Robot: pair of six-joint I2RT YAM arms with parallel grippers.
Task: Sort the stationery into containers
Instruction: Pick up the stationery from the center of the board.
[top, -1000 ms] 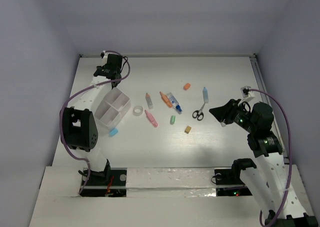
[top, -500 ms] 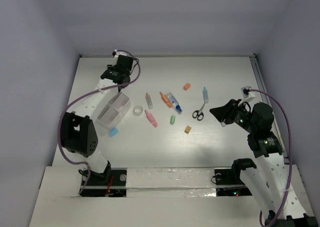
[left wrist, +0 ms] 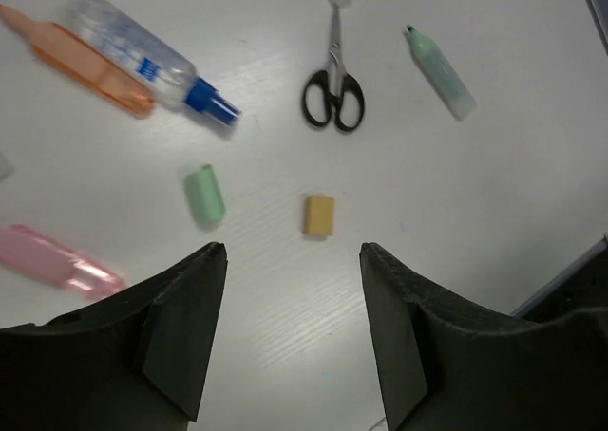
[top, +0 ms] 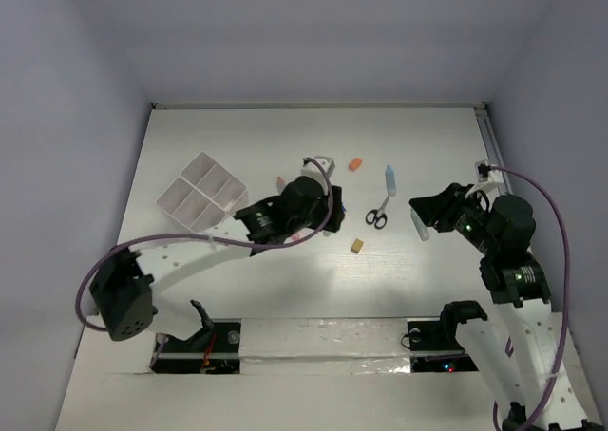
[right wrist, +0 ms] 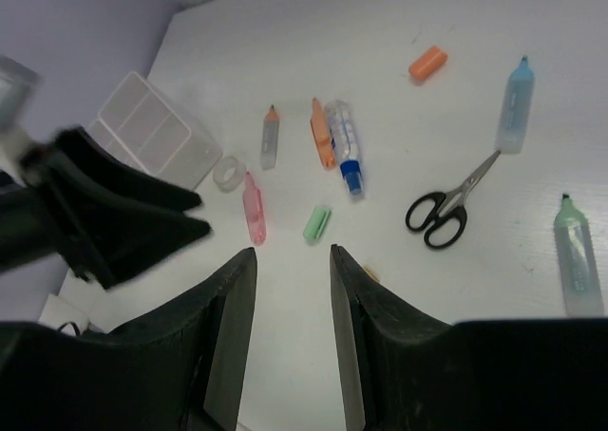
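The stationery lies spread mid-table. In the left wrist view I see an orange marker (left wrist: 85, 56), a blue-white tube (left wrist: 142, 61), black-handled scissors (left wrist: 333, 94), a green marker (left wrist: 439, 61), a green eraser (left wrist: 204, 196), a tan eraser (left wrist: 319, 215) and a pink marker (left wrist: 57, 260). My left gripper (left wrist: 293, 251) is open and empty, hovering just short of the tan eraser; from above it (top: 323, 213) covers several items. The white containers (top: 201, 192) stand far left. My right gripper (right wrist: 292, 251) is open and empty, held above the table near the green marker (top: 419, 224).
A light blue marker (top: 389, 178), an orange eraser (top: 355, 164) and the scissors (top: 377, 215) lie between the two grippers. A tape roll (right wrist: 228, 172) sits by the containers (right wrist: 152, 132). The left arm stretches low across the near left of the table.
My left gripper has swung from the far-left corner by the containers to the middle, over the stationery. The containers have shifted and turned a little. The right gripper has barely moved.
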